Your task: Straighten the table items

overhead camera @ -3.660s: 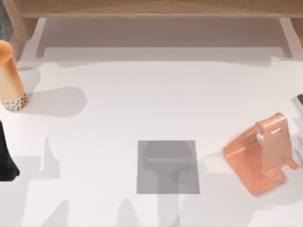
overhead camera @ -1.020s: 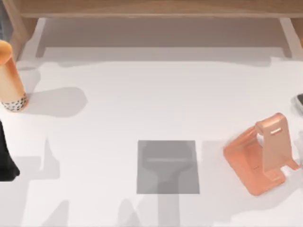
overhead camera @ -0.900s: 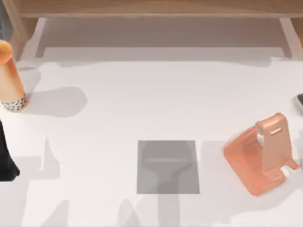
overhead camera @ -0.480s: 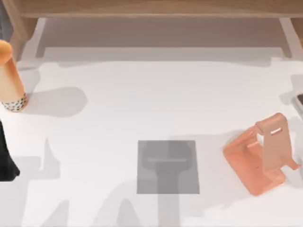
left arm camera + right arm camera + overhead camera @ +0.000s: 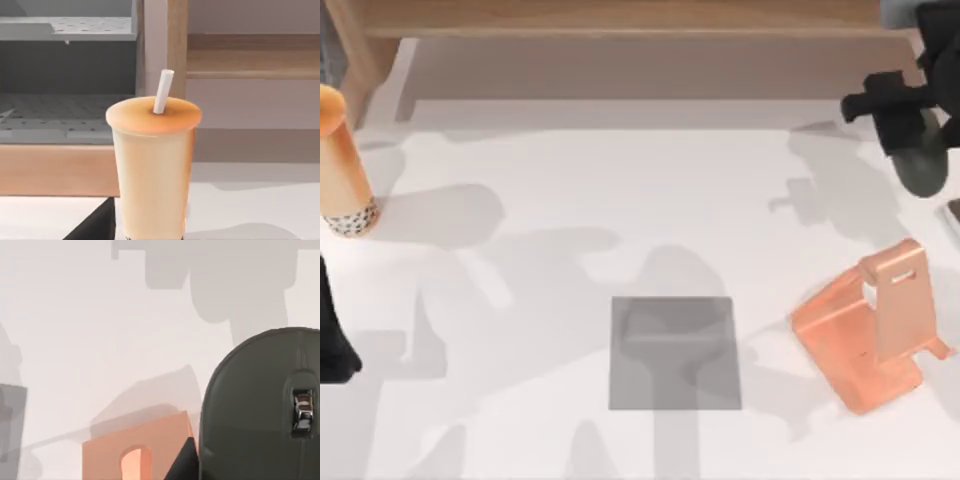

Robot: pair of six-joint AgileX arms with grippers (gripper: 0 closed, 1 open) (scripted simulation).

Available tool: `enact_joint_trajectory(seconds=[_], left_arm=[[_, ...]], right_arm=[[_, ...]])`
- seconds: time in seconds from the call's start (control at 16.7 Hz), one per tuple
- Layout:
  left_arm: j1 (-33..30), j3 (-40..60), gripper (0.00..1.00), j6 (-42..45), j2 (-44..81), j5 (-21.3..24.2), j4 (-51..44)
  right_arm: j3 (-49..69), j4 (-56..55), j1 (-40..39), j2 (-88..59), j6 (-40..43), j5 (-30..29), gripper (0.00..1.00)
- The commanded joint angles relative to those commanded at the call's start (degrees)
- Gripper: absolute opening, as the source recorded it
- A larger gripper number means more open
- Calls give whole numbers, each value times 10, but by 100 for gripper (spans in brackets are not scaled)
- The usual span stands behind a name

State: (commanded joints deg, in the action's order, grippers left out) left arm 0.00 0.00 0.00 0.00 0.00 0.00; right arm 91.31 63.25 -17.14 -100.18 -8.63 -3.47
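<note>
Mouse [image 5: 924,168], dark grey and oval, sits clamped in the right gripper [image 5: 908,128], lifted off the table [image 5: 620,200] near its far right corner; in the right wrist view the mouse [image 5: 255,415] hangs above the salmon stand [image 5: 140,450]. That stand [image 5: 875,325] rests by the right edge, and a flat grey pad [image 5: 674,352] lies toward the near edge at mid-width, well apart from it. Bare surface spreads between them and the far edge. The lidded tan cup [image 5: 340,160] stands upright at the left edge, a white straw [image 5: 162,92] through its lid. The left arm [image 5: 332,340] is parked at the left edge.
</note>
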Motion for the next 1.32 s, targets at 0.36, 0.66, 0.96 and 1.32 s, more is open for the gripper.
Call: enact_joint_trajectory(seconds=[0.36,0.66,0.96,1.32], left_arm=[[0,0,100,0,0,0,0],[0,0,100,0,0,0,0],[0,0,100,0,0,0,0],[0,0,100,0,0,0,0]], right_arm=[[54,-28,-184,-143,-250,12,0],[41,-46,-269,-241,-369,29,0],[36,-47,-276,-250,-379,31,0],[26,-64,-276,-256,-379,31,0]])
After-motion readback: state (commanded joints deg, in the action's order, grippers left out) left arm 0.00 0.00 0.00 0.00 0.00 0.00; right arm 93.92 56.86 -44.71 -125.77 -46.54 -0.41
